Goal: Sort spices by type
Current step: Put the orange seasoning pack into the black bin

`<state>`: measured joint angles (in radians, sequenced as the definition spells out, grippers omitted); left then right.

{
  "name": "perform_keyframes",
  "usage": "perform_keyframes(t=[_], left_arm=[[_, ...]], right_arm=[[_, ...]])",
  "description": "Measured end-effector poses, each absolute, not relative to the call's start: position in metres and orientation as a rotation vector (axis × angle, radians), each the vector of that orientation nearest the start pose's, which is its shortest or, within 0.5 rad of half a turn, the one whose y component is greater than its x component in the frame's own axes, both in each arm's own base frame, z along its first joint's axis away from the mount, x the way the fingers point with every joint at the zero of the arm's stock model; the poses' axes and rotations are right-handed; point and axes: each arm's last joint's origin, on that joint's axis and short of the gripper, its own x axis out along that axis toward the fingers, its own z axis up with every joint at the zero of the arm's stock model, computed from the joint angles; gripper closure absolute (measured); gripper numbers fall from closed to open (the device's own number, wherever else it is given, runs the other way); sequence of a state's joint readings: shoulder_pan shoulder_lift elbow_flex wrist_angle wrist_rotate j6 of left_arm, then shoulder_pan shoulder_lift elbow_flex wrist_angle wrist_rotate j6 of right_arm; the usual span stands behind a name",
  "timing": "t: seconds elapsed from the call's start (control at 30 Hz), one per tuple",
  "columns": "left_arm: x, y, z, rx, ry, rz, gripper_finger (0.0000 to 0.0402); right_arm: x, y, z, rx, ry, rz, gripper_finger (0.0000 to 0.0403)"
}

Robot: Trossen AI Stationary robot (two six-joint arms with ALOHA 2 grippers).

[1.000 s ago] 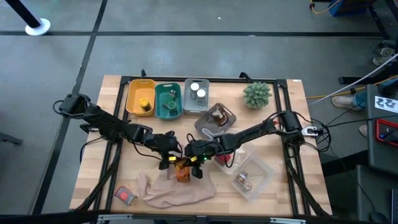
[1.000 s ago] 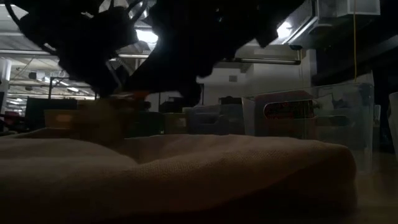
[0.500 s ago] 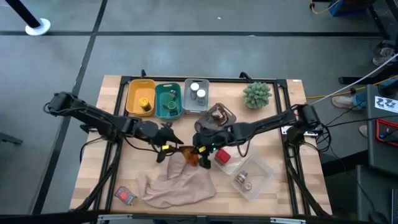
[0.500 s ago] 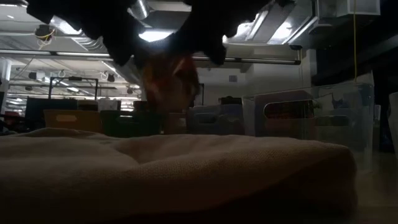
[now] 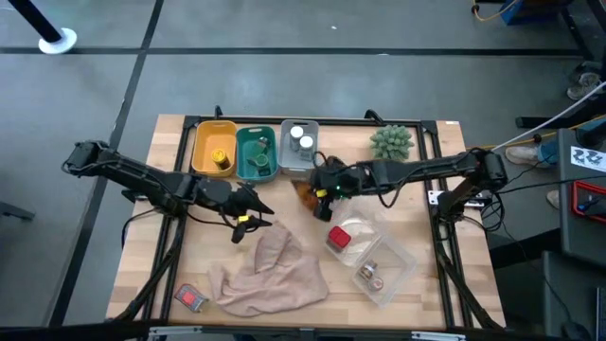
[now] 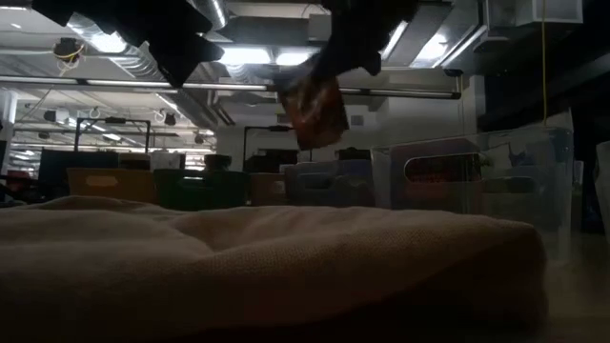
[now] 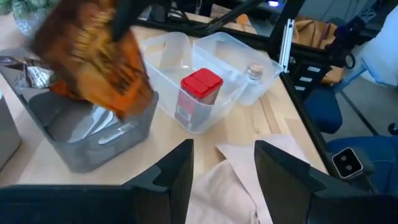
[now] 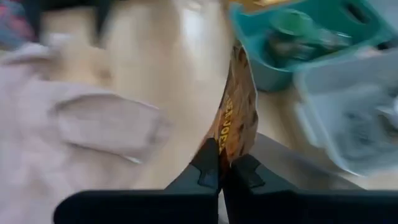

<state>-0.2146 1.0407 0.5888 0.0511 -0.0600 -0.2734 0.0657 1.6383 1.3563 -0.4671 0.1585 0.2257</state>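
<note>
My right gripper (image 5: 320,188) is shut on an orange-brown sachet (image 5: 307,195), which hangs in the air (image 6: 315,107) over the near-left corner of a dark grey bin (image 7: 81,134) that holds more sachets. My left gripper (image 5: 254,214) hovers open and empty (image 7: 224,177) to the left of it, above the far end of the beige cloth (image 5: 270,275). A red packet (image 5: 190,298) lies flat at the near left. A red-capped jar (image 7: 198,99) stands in a clear tray (image 5: 374,251). My right gripper pinches the sachet by one edge (image 8: 229,144) between its two fingers, holding it edge-on. The fingers come slanting down from the table's right. The sachet is lifted clear and hangs tilted below the fingers (image 6: 307,95).
Yellow (image 5: 213,150), teal (image 5: 256,153) and light grey (image 5: 299,147) bins stand in a row at the far edge, each with small jars or boxes inside. A green spiky plant ball (image 5: 391,142) sits far right. A small jar (image 5: 369,275) lies in the clear tray.
My right gripper has lifted the sachet off the cloth and carried it up and toward the table's far edge, over the dark grey bin. My left gripper has stayed over nearly the same spot and risen. The cloth's far end now lies bunched.
</note>
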Motion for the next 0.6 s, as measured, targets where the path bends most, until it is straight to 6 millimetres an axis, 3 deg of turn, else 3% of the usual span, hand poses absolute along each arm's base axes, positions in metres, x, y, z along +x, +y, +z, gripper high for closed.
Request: perform_keyframes(t=[0.43, 0.6], left_arm=[[0.217, -0.045, 0.239, -0.222, 0.438, -0.087, 0.0247], [0.217, -0.045, 0.239, -0.219, 0.434, -0.089, 0.0247]], right_arm=[[0.346, -0.038, 0.281, 0.101, 0.883, -0.374, 0.0399], [0.346, -0.051, 0.265, 0.113, 0.941, -0.41, 0.0397]])
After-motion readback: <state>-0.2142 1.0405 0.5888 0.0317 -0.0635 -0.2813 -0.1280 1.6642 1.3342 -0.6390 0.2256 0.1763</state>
